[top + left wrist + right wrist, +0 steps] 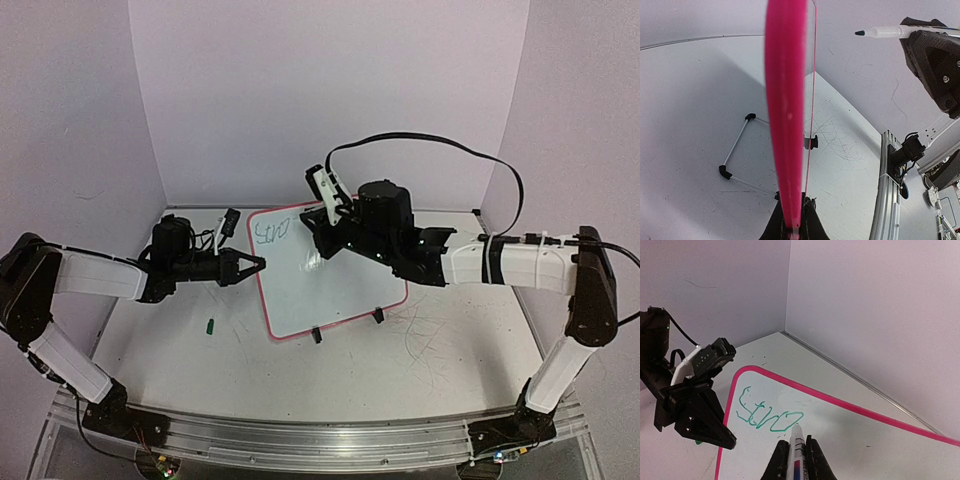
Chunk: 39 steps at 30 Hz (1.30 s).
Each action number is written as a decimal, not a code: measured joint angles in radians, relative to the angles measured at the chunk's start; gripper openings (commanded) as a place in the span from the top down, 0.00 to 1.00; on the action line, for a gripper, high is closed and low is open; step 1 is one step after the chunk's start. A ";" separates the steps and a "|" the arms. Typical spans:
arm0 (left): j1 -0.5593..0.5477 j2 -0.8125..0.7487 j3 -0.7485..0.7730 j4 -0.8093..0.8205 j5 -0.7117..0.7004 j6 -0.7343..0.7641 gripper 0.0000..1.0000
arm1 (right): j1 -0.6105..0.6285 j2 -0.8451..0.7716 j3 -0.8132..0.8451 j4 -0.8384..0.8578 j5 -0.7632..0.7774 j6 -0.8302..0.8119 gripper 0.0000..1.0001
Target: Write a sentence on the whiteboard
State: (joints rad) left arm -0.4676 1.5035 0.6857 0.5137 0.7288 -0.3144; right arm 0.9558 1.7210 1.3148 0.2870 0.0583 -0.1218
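Gripping edge of whiteboard (335,285) (left tool (262,264))

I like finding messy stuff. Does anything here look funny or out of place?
Yes. Grey scribbles mark the table right of the whiteboard, as if someone missed the board. A small green piece, maybe a marker cap, lies loose near the left gripper. The board also sits crooked.

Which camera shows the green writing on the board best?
The right wrist view: the green writing sits close and large. The top view shows it tiny; the left wrist view sees only the whiteboard, edge-on.
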 measured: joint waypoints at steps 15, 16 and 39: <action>-0.004 0.003 0.015 -0.026 -0.008 0.031 1.00 | 0.016 0.007 0.004 -0.019 0.010 -0.100 1.00; -0.005 0.003 0.016 -0.028 -0.009 0.032 1.00 | 0.016 0.012 0.007 -0.019 0.007 -0.101 1.00; -0.005 0.011 0.034 -0.055 -0.008 0.046 1.00 | 0.023 0.061 0.024 0.036 0.029 -0.109 1.00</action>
State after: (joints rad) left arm -0.4728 1.5146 0.7200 0.4590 0.7208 -0.2682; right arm 0.9787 1.7824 1.3392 0.3229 0.0878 -0.2305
